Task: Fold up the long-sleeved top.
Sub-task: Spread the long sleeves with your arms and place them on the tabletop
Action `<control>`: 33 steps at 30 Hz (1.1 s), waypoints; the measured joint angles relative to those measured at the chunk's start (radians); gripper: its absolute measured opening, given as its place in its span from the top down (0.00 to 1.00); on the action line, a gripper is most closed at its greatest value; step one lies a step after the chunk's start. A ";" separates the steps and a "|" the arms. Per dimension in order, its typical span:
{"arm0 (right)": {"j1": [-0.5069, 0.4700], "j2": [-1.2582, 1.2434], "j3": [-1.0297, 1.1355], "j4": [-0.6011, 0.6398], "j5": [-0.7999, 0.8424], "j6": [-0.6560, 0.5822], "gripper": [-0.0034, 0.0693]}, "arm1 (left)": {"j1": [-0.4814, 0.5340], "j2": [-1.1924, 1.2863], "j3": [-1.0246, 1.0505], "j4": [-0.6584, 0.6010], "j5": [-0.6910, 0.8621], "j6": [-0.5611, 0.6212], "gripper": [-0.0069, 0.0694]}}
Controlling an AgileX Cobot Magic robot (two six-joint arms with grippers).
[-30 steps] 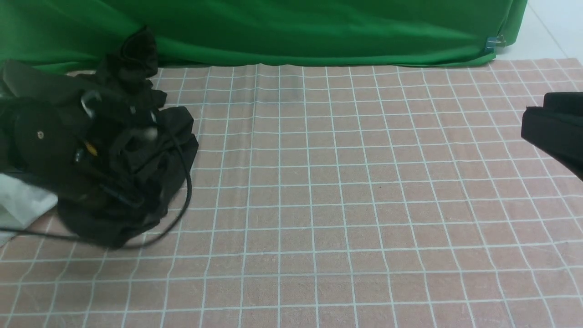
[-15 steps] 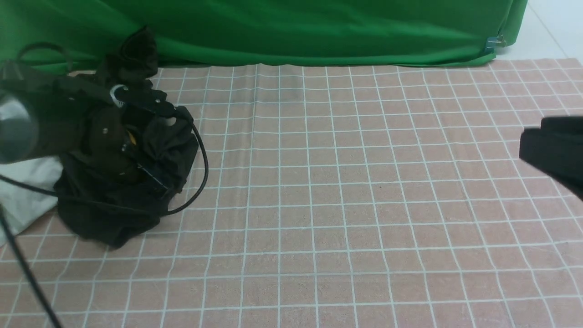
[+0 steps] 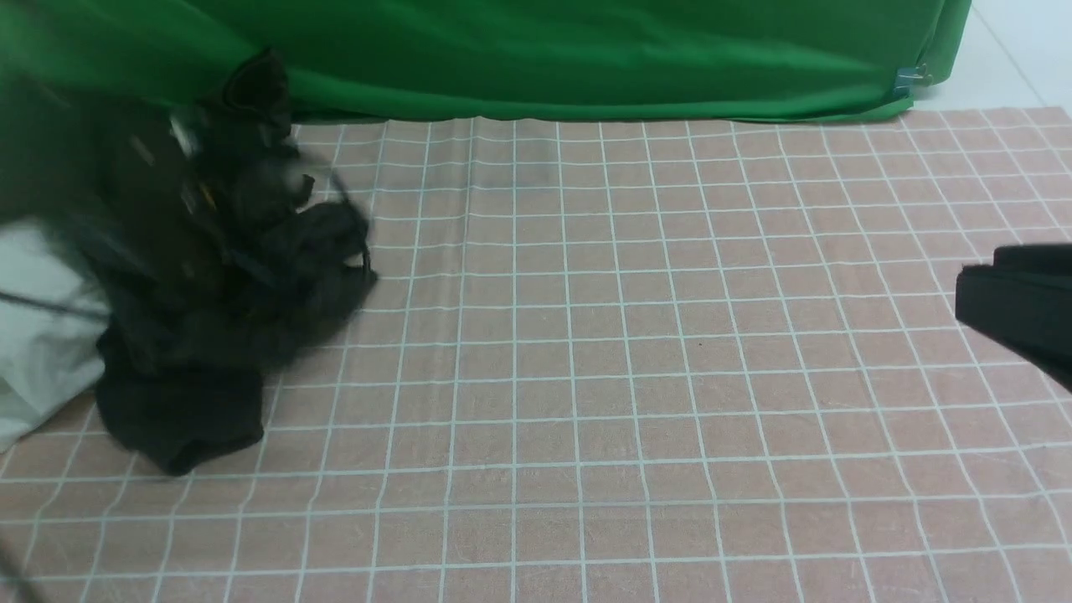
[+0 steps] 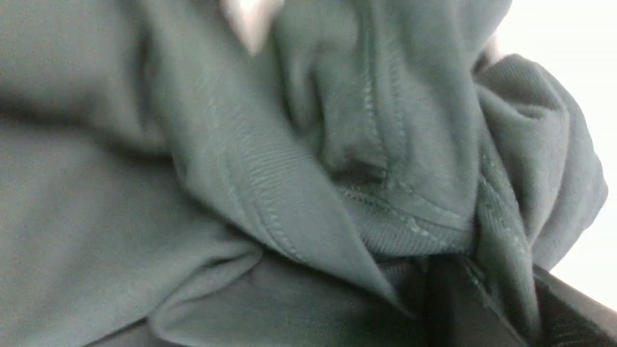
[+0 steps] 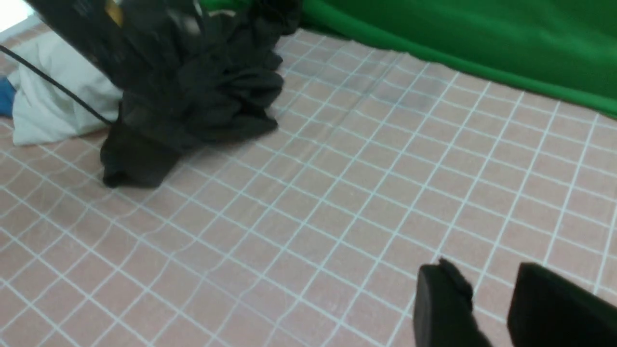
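The long-sleeved top [image 3: 251, 276] is a crumpled black heap at the far left of the checked cloth, also seen in the right wrist view [image 5: 202, 91]. My left arm is a motion-blurred dark shape over that heap, and its fingers cannot be made out in the front view. In the left wrist view the left gripper [image 4: 506, 294] is buried in the top [image 4: 241, 168], with a stitched fold pinched between its dark fingers. My right gripper [image 3: 1005, 301] hovers at the right edge, far from the top. It stands open [image 5: 487, 299] with only tablecloth between its fingers.
A white cloth bundle [image 3: 42, 352] lies left of the heap, with a blue piece [image 5: 6, 99] beside it. A green backdrop [image 3: 544, 59] hangs along the far edge. The pink gridded tablecloth [image 3: 628, 377] covers the surface.
The left arm has shifted slightly toward the far side over the heap and its jaws have closed into the fabric. The heap has shifted, its lower end drawn out. The right gripper has dropped slightly.
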 joint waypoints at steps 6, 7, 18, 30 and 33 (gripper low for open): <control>0.000 0.086 -0.063 0.000 0.029 -0.037 0.70 | -0.114 -0.232 -0.216 -0.175 0.184 0.126 0.82; 0.000 0.098 -0.081 0.000 0.039 -0.050 0.72 | -0.143 -0.251 -0.247 -0.181 0.206 0.127 0.82; 0.000 0.201 -0.244 -0.005 0.191 -0.112 0.91 | -0.425 -0.373 -0.350 -0.057 0.477 0.097 0.82; 0.000 0.215 -0.249 0.022 0.349 -0.101 0.63 | -0.427 -0.554 0.283 0.140 0.446 0.069 0.82; 0.000 0.249 -0.249 0.095 0.356 -0.101 0.55 | -0.427 -0.615 0.402 0.144 0.448 0.069 0.82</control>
